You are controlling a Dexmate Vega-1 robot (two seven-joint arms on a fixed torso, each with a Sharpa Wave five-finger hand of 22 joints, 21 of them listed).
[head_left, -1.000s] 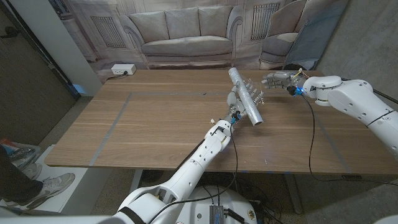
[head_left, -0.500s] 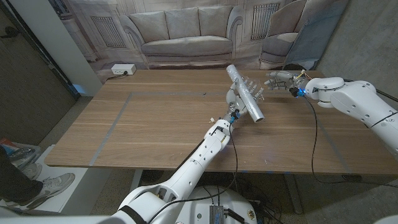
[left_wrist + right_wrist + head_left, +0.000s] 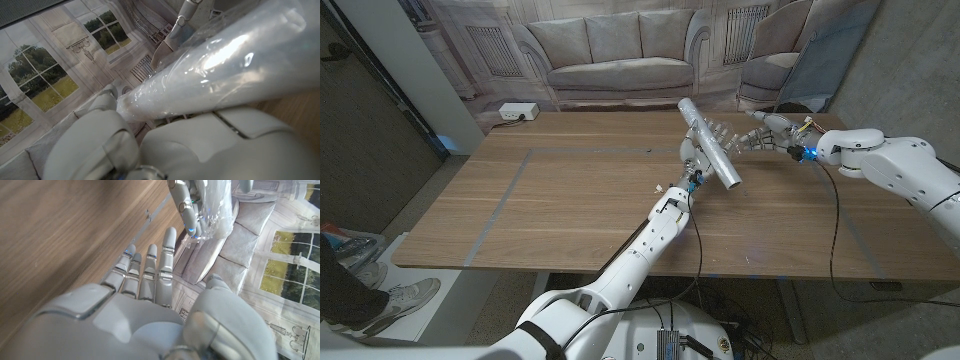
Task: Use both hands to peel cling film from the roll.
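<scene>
One long silvery roll of clear cling film [image 3: 710, 146], gripped mid-length by the left hand [image 3: 697, 153] and held tilted above the brown wooden desk [image 3: 570, 200]; one right hand [image 3: 766, 131] just beside the roll's upper side, fingers [image 3: 150, 270] straight and spread, grasping nothing. Also one white power strip [image 3: 518, 112] at the desk's far edge, well away from both hands. Left wrist view: roll [image 3: 215, 65] lies across the left hand's fingers [image 3: 95, 140], near end cut off; any peeled film edge too glary to make out.
</scene>
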